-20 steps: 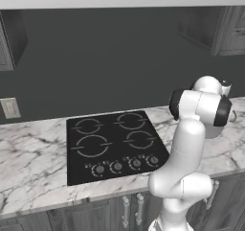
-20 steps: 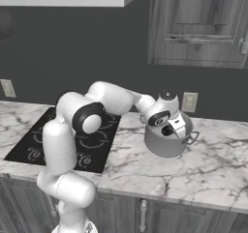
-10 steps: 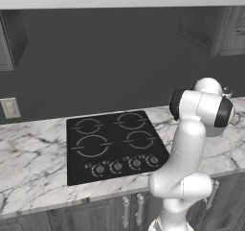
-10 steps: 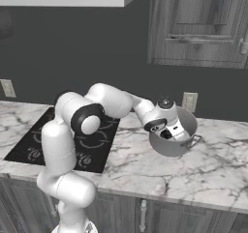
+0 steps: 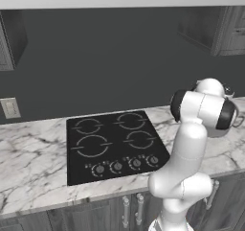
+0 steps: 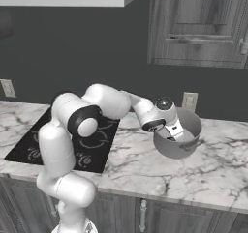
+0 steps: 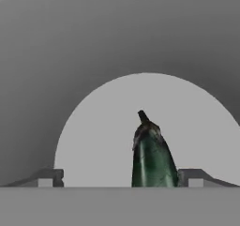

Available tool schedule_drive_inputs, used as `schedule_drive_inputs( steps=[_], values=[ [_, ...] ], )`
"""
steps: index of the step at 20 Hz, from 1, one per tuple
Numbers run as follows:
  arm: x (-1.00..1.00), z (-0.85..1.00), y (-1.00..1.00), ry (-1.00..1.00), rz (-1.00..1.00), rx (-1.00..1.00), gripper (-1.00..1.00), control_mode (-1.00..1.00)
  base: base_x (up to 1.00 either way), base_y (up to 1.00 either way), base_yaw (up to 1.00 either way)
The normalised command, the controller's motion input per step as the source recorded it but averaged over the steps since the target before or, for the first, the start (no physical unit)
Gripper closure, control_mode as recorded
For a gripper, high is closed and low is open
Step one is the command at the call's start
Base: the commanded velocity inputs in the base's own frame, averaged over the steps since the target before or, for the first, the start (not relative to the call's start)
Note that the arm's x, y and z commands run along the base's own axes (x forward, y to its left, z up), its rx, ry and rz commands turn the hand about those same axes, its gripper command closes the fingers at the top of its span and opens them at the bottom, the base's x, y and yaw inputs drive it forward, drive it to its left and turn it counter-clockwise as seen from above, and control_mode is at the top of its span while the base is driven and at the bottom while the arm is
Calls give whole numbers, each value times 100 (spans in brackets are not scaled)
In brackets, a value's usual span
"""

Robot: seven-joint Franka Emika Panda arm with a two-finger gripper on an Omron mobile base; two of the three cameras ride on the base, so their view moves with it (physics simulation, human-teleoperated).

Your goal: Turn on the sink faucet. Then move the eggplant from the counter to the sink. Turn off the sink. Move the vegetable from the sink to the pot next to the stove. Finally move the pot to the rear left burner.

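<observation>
Dropping the eggplant (image 7: 152, 159) into the pot (image 6: 180, 141) on the worktop (image 6: 208, 167) right of the stove (image 5: 115, 144), the gripper (image 7: 121, 177) has its fingers apart and should lift straight up.

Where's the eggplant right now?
In the hand view the eggplant sits inside the grey pot, between the open jaws and nearer the right fingertip; the pot stands on the marble counter right of the cooktop.

The arm (image 6: 72, 145) is glossy white, built of rounded, bulbous segments with dark grey caps at the joints. Its wrist (image 6: 160, 115) carries a dark round disc. Two small dark grey finger tips (image 7: 47, 177) end it.
</observation>
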Motion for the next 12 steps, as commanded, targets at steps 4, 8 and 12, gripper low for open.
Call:
schedule_drive_inputs(
  steps=[4,8,12],
  values=[
    [-14,36,4,-10,-3,-6,-100,-100,0,0,0],
    [-25,40,4,-15,-2,-6,-100,-100,0,0,0],
    [-35,30,7,-14,-1,-7,-100,-100,0,0,0]
  ],
)
